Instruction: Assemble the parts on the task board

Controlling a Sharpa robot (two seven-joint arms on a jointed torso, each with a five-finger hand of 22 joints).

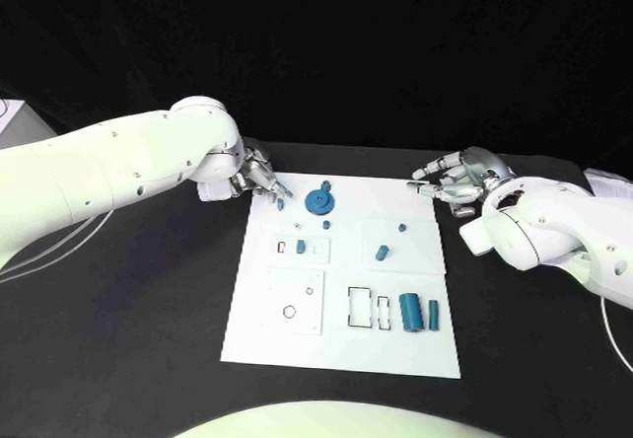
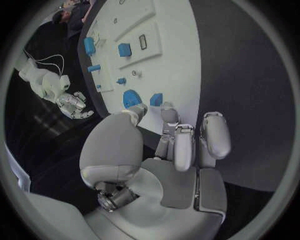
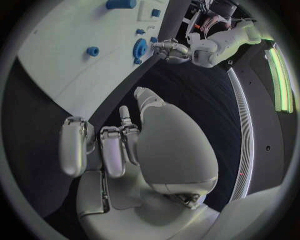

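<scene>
Your left hand (image 1: 245, 179) sits at the far left corner of the task board (image 1: 395, 352), fingers loosely bent and apart, holding nothing. In the left wrist view its fingertips (image 2: 169, 111) reach to the board's edge, close to a small blue block (image 2: 156, 99) and the round blue disc (image 2: 131, 98); whether they touch the board cannot be told. Your right hand (image 1: 459, 182) hovers at the far right corner, fingers likewise curled but separated, nothing in its grasp, and its fingertips are over the board's corner.

Parts on the board: the disc near the far edge, a small piece (image 1: 301, 246) at the left-middle slot, two small pieces (image 1: 382, 250) right of centre, and two cylinders lying (image 1: 411, 311) beside the outlined rectangular recesses (image 1: 359, 307) on the near right. A square plate with two round holes (image 1: 289, 310) sits on the near left.

Judgement: the work is at an early stage, with no part yet in either hand. The step in hand appears to be your left hand's approach to the block or disc. The next move calls for you to close the fingertips on the small piece, without nudging the disc beside it, before carrying it to its recess
</scene>
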